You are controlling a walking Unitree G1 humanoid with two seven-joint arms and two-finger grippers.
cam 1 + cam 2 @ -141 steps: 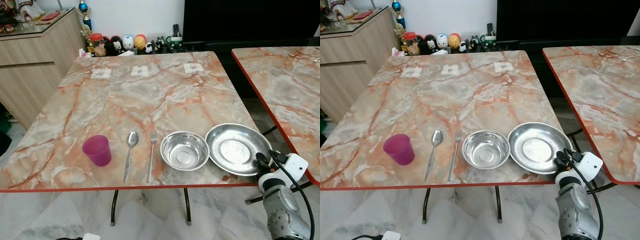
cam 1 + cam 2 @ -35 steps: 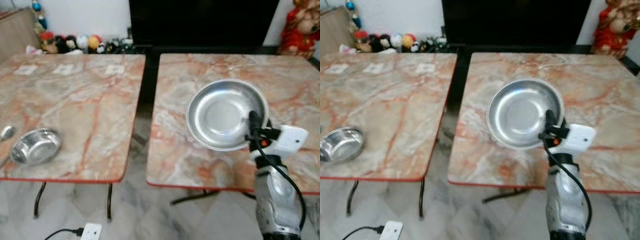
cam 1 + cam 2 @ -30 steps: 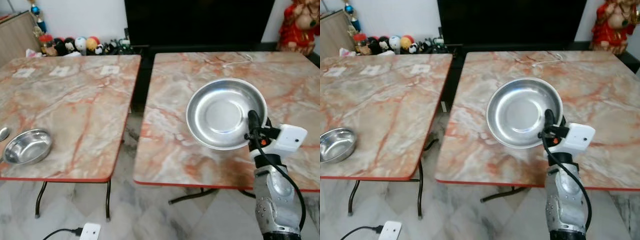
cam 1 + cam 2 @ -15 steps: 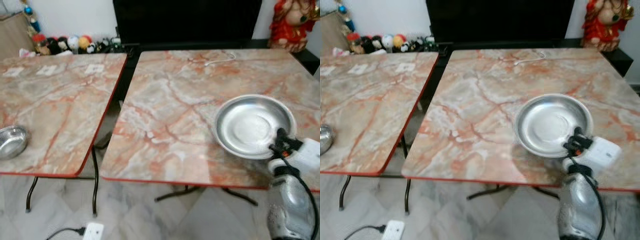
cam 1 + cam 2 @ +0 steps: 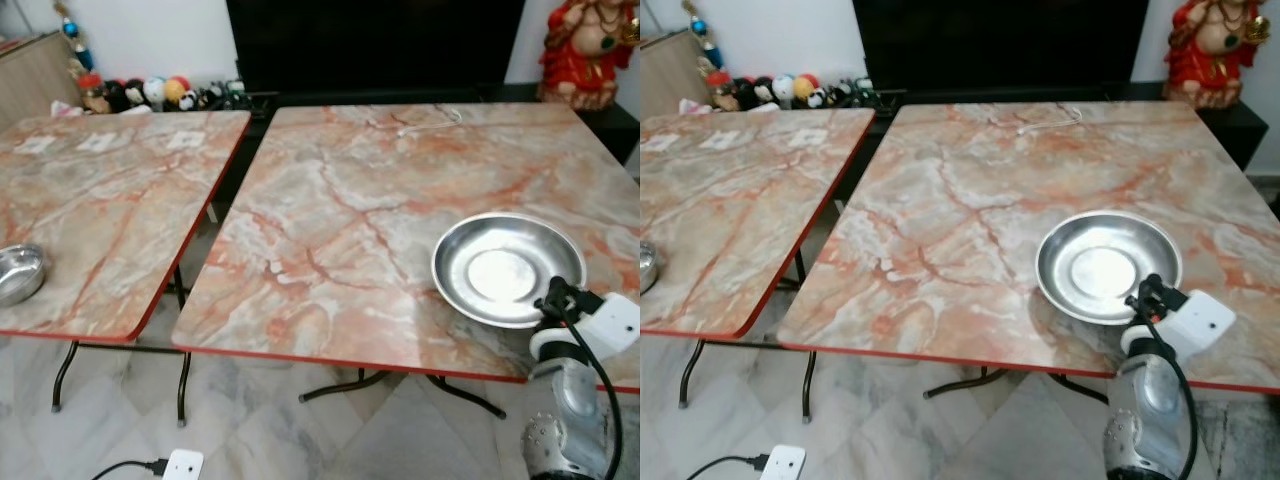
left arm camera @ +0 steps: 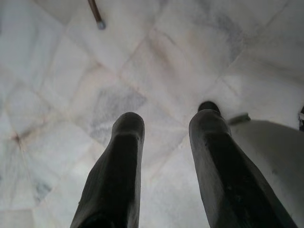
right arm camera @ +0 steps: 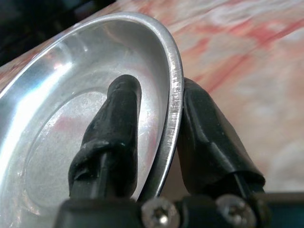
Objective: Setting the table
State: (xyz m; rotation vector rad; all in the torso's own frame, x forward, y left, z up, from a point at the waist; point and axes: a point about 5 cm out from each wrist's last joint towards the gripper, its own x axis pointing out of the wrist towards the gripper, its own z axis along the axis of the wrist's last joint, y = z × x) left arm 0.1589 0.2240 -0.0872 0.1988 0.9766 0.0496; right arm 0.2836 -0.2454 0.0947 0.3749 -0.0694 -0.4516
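A: From the head views, how does the steel plate (image 5: 507,268) lie?

B: Hollow side up, round, so no long axis; it is held a little above the front right of the right-hand marble tabletop (image 5: 350,210), close to its red edge. The right pincer (image 5: 553,296) meets its near rim, silver forearm rising from below the tabletop edge.

A: And the room?

B: A second marble tabletop (image 5: 100,200) stands to the left, apart by a narrow gap, with a steel bowl (image 5: 18,273) near its front. Small figurines (image 5: 150,92) line the back wall beside a dark screen (image 5: 375,45), a red statue (image 5: 585,50) at far right, the left pincer over the pale marble floor (image 5: 260,430).

A: The left wrist view?

B: The left pincer (image 6: 164,121) hangs over the floor, fingers (image 6: 126,137) apart, gripping nothing.

A: Right wrist view?

B: The right pincer is clamped on the plate's rim: one finger inside the hollow, the other beneath.
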